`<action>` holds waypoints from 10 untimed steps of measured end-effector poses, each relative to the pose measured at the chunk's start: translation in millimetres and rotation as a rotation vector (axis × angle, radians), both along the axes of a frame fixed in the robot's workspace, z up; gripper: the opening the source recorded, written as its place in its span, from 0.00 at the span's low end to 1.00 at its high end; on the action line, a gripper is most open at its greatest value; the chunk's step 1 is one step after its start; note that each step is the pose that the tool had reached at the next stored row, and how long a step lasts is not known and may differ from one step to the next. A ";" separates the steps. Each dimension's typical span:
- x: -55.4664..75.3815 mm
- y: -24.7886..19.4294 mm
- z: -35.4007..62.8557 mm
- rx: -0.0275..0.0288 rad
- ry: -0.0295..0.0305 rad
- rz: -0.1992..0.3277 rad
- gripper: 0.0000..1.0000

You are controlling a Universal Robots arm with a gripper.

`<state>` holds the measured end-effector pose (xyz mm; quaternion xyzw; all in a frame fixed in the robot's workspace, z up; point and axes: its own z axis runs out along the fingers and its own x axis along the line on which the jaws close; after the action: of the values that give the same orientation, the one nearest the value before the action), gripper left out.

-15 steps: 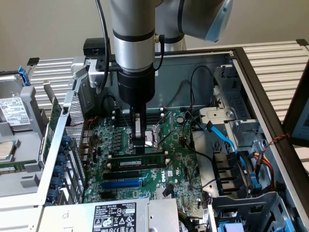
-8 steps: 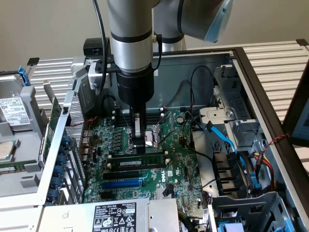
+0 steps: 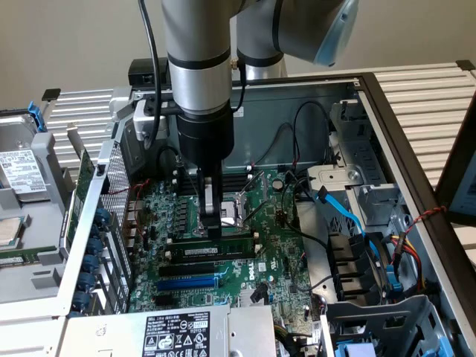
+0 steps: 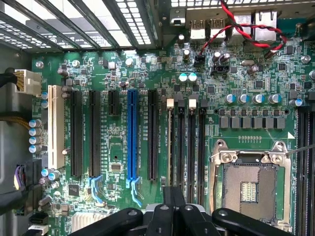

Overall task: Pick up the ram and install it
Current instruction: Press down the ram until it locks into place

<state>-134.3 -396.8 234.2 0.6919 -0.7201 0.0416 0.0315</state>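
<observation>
The ram [image 3: 223, 244], a long green stick with black chips and a white label strip, stands on edge across the motherboard [image 3: 275, 253], in line with the memory slots. My gripper [image 3: 214, 232] comes straight down on its middle with the fingers closed on its upper edge. In the wrist view the gripper [image 4: 173, 196] sits over the ram [image 4: 170, 147], which shows edge-on as a thin line beside the empty black memory slots [image 4: 192, 147]. Whether the ram sits fully down in its slot is hidden.
The blue expansion slot [image 3: 186, 283] [image 4: 132, 137] and black slots lie just in front of the ram. The open CPU socket [image 4: 248, 184] is behind it. Blue cables [image 3: 349, 216], drive bays and the case wall [image 3: 401, 134] crowd the exterior view's right. A labelled power supply [image 3: 175, 333] sits in front.
</observation>
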 end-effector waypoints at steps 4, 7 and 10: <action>-0.4 -0.1 -2.1 -0.0003 0.0001 0.000 0.11; -0.4 0.0 -2.8 -0.0002 0.0001 0.000 0.11; -0.5 -0.1 -3.3 -0.0002 0.0001 0.002 0.11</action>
<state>-134.8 -396.9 230.9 0.6926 -0.7195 0.0417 0.0316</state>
